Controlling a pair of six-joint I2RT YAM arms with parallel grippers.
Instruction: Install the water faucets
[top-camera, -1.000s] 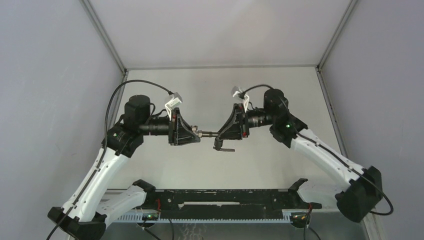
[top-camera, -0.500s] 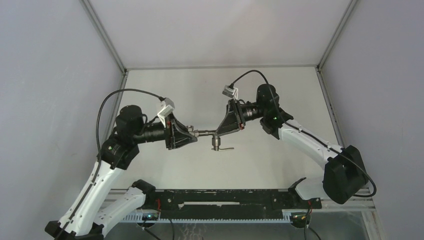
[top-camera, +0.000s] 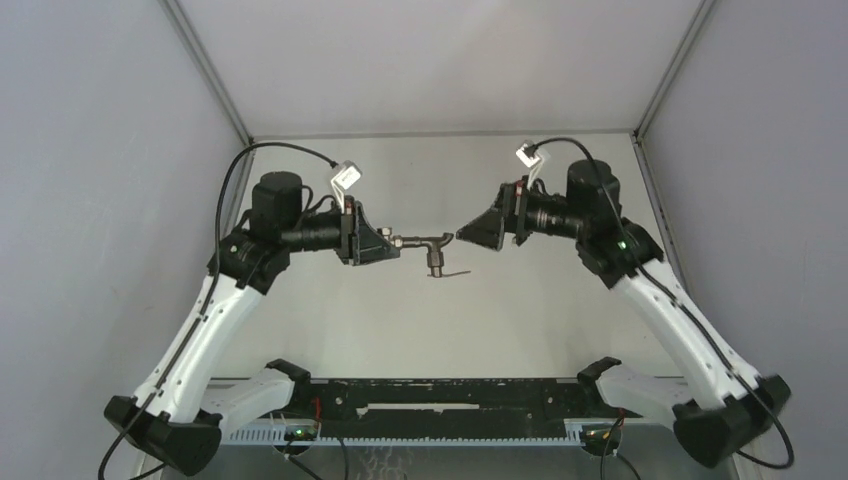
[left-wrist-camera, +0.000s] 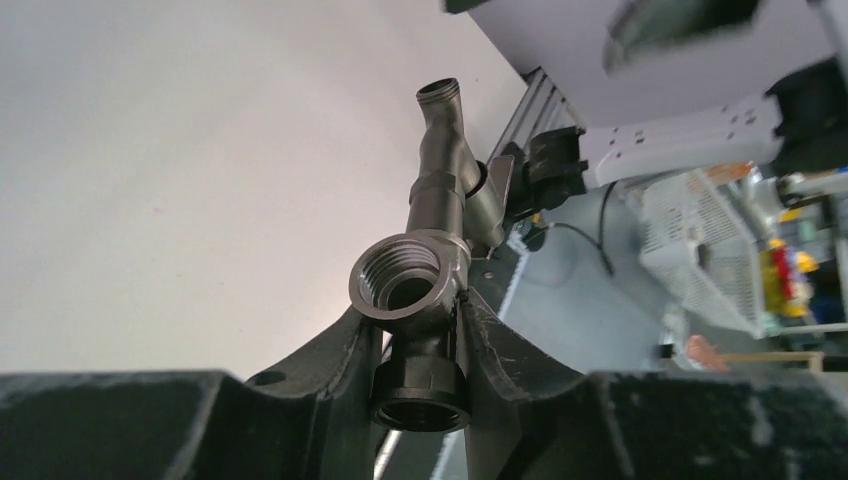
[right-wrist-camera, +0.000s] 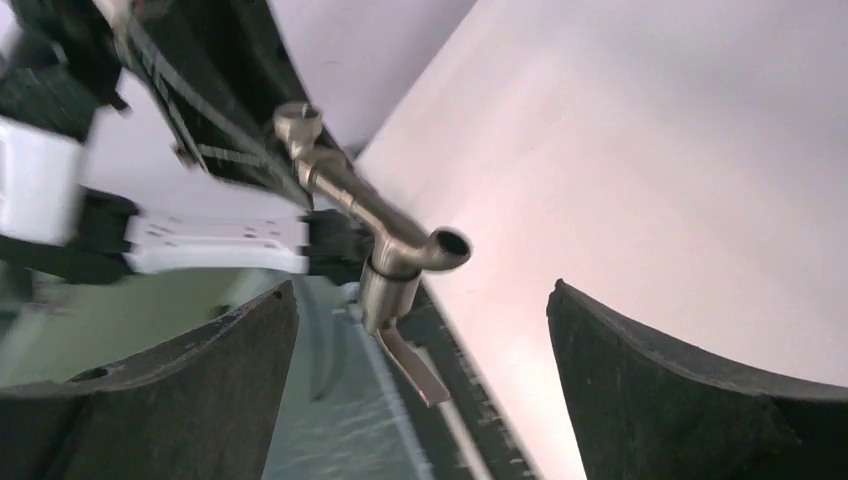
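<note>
Two arms face each other above the middle of the pale surface (top-camera: 430, 340); between them we see the water faucets (top-camera: 428, 245), joined into one slim grey-brown tap and carried in the air, clear of the surface. The left end effector (top-camera: 386, 243) is clenched on the tap's left end; in the left wrist view its fingers (left-wrist-camera: 330, 370) press on either side of the stubby fitting (left-wrist-camera: 362, 288), whose threaded mouth opens toward that camera; a black collar (left-wrist-camera: 420, 385) sits just beneath the mouth, between the same fingers. From the fitting the stem (top-camera: 412, 241) runs toward the right arm, roughly level in the top view; near its far end a short branch turns downward, and the thin lever handle (top-camera: 455, 276) sticks out from the foot of that branch, pointing to the right arm's side. The stem ends in an open round mouth, which faces the right wrist camera. The right end effector (top-camera: 465, 234) is released, its jaws spread wide; its fingers (right-wrist-camera: 200, 380) frame the tap in the right wrist view, yet the top view shows their tips just beside the tap's free end and apart from it; only the left end effector touches the tap.
</note>
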